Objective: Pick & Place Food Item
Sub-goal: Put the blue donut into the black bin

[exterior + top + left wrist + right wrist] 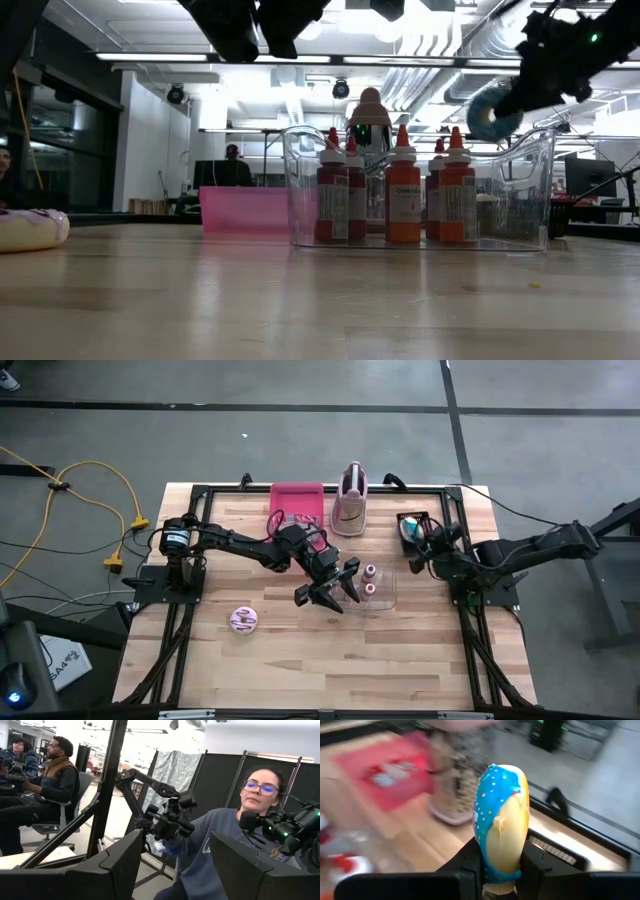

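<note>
At right table edge, right gripper (502, 870): pinched a blue-iced, sprinkled doughnut (501, 822), smooth and rounded, held upright above the table.
Left gripper (330, 588): fingers spread, beside clear plastic bin (530, 170), seemingly raised.
Bin contents: ridged red-capped bottles (403, 190).

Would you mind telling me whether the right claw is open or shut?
Shut: the right claw pinches a blue-iced donut between its fingers.

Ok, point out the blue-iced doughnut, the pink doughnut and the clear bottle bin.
blue-iced doughnut (501, 820): right wrist view, its iced edge.
pink doughnut (244, 620): high view, its top icing.
clear bottle bin (530, 190): low view, its right wall.
</note>
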Controlling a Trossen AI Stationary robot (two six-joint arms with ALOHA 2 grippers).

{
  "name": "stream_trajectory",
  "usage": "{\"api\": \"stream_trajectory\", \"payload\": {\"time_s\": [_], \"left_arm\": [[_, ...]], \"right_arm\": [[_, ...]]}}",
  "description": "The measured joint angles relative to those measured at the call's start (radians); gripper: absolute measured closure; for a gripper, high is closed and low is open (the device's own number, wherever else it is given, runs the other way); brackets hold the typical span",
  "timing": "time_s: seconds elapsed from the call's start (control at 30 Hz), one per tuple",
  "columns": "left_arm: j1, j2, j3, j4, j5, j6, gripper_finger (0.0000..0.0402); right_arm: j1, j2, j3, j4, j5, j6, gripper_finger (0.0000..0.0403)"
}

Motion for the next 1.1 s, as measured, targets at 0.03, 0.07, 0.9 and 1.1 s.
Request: {"api": "stream_trajectory", "payload": {"time_s": [0.03,0.07,0.9,1.1], "left_arm": [[0.0,0.0,0.0,0.0,0.0,0.0,0.0175],[0.0,0.0,0.0,0.0,0.0,0.0,0.0175],[0.0,0.0,0.0,-0.002,0.024,0.0,0.0175],[0.0,0.0,0.0,-0.003,0.024,0.0,0.0175]], "right_arm": [[-0.017,0.012,0.0,-0.023,0.003,0.025,0.0334],[-0.035,0.025,0.0,-0.039,0.003,0.044,0.0334],[-0.401,0.388,0.0,-0.06,-0.112,0.057,0.0334],[-0.435,0.463,0.0,-0.038,-0.112,0.054,0.0334]]}}
